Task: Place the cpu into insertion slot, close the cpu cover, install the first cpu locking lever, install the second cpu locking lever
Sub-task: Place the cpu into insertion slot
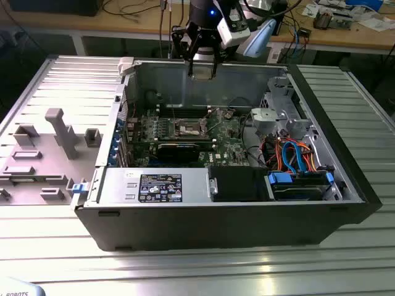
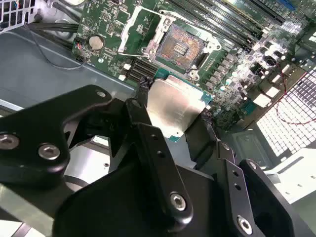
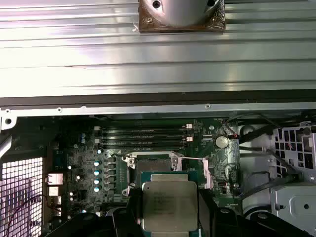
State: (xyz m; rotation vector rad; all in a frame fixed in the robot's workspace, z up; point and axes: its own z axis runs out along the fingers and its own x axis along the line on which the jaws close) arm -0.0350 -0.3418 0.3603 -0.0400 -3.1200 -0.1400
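cpu (image 2: 175, 108): small flat square chip, dull silver-grey metal top on a green edge; off the board, carried in the air, top face toward both wrist cameras (image 3: 169, 205).
gripper (image 2: 174, 117): black two-finger tool, narrowed onto the cpu, one finger on each of two opposite edges; the other two edges are free.
gripper position: in the exterior view it (image 1: 202, 61) hangs by the far wall of the open black computer case (image 1: 345, 185), well above the board.
insertion slot (image 2: 180, 47): square socket with a dark pin field and a silver rim on the green motherboard (image 2: 108, 19); bare, nothing seated in it. in the first wrist view it (image 3: 157, 167) sits just beyond the chip's far edge.
cpu cover (image 2: 127, 30): thin silver frame plate with a square window, swung open to one side, clear of the socket.
step in hand: placing the cpu, by my reading; the covering and levering steps are not done.
doing it well: square the chip's edges to the rim first, keep it level, come straight down, no sliding across the pins. corner marks are too small to tell, so check orientation before contact.
risk: a tilted set-down could bend pins; keep the fingers clear of the raised cover.
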